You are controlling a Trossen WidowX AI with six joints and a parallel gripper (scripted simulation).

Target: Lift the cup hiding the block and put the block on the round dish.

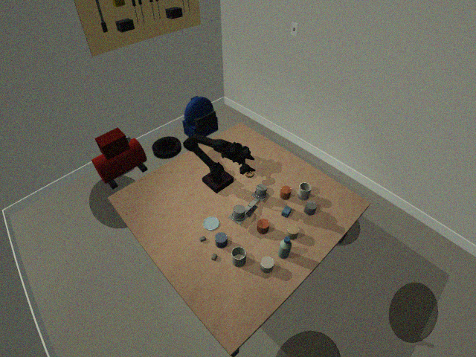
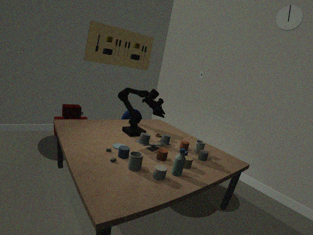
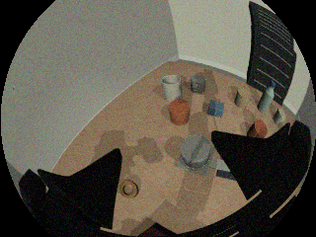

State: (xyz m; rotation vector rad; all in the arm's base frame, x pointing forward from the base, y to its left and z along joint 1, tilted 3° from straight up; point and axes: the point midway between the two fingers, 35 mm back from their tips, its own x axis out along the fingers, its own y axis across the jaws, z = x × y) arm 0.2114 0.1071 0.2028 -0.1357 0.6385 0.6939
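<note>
2 round grey cups cap a flat-armed balance.

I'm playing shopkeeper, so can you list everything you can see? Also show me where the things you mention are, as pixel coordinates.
gray cups (image 1: 239,212) (image 2: 144,138): two, gray, on the balance ends
balance (image 1: 251,207) (image 2: 152,148): one, gray, mid-table
round dish (image 1: 210,223) (image 2: 118,146): one, pale blue, near the balance
other cups and pots: eight, mixed colours, around the table
bottle (image 1: 285,248) (image 2: 178,164) (image 3: 266,100): one, green-blue, among them
block (image 1: 286,211) (image 3: 215,108): one, blue, table
ring (image 1: 251,175) (image 2: 158,135) (image 3: 129,196): one, golden, table
pebbles: two, dark, near dish
backpack, tyre, red machine: behind table
pegboard, clock: walls
gripper (image 1: 253,163) (image 2: 164,115) (image 3: 168,145): one, black, open
</note>
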